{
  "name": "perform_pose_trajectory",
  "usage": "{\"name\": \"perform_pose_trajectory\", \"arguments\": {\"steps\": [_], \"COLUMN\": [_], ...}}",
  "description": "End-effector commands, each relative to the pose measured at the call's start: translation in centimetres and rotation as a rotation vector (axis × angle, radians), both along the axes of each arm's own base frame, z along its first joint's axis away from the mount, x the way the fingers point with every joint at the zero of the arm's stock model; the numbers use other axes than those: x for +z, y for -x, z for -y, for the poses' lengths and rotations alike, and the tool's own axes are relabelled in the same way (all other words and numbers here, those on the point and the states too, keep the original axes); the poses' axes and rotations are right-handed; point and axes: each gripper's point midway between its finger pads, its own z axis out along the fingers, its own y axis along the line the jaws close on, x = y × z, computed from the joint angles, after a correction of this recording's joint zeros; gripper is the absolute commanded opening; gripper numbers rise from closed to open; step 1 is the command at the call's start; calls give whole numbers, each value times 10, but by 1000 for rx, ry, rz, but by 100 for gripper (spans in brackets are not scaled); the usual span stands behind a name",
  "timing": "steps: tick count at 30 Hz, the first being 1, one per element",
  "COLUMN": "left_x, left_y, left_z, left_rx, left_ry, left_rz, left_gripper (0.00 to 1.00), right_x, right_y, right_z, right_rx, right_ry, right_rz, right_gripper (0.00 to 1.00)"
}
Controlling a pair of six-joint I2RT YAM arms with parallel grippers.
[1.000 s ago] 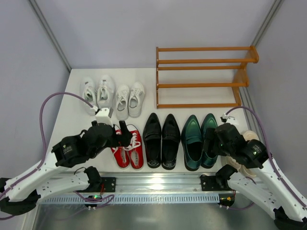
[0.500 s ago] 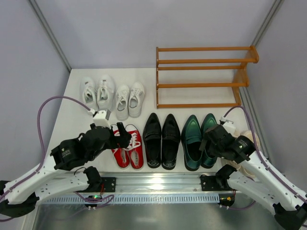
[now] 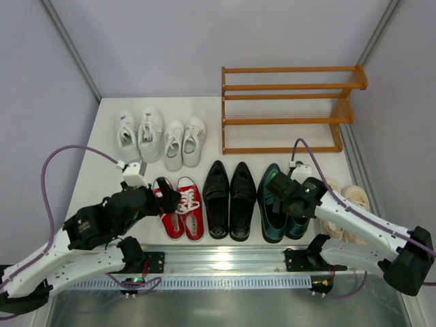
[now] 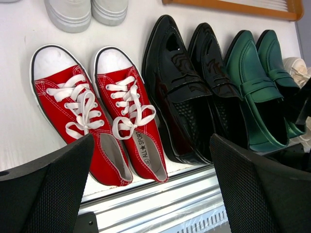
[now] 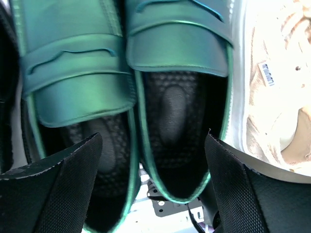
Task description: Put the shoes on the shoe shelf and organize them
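Top external: shoes (image 3: 216, 197) (table (image 3: 170, 107)) nr shelf (image 3: 293, 69)

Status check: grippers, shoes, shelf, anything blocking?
Left gripper open over red sneakers. Right gripper open over green loafers, nothing held. Shoe shelf bare. No obstruction seen.

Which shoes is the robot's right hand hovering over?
The shiny dark green loafers, sitting between the black loafers and the cream shoes; the right gripper hangs open above them.

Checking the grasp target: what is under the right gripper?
The green loafers. The right gripper hangs open over the dark insole of the one next to the cream shoes. Its fingers cover part of both loafers' heel ends.
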Motion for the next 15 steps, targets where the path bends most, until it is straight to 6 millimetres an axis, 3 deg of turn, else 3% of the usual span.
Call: {"name": "perform_pose_trajectory", "arguments": {"steps": [1, 5, 9, 15], "left_x": [5, 4, 2, 2], "left_y": [-3, -1, 0, 3], "left_z": [-8, -12, -15, -17], "left_rx": [47, 53, 60, 60], "left_ry": [32, 35, 33, 47], "left_rz": [27, 30, 25, 17], "left_gripper": [100, 100, 100, 100], "right_x": [14, 13, 1, -21], "right_y": [-18, -21, -30, -38], "right_z": [-12, -17, -35, -52], "right_rx": [30, 51, 91, 108], "right_ry": [32, 68, 5, -34], "right_rz": [58, 51, 72, 64], "right_gripper": [87, 87, 86, 71]}}
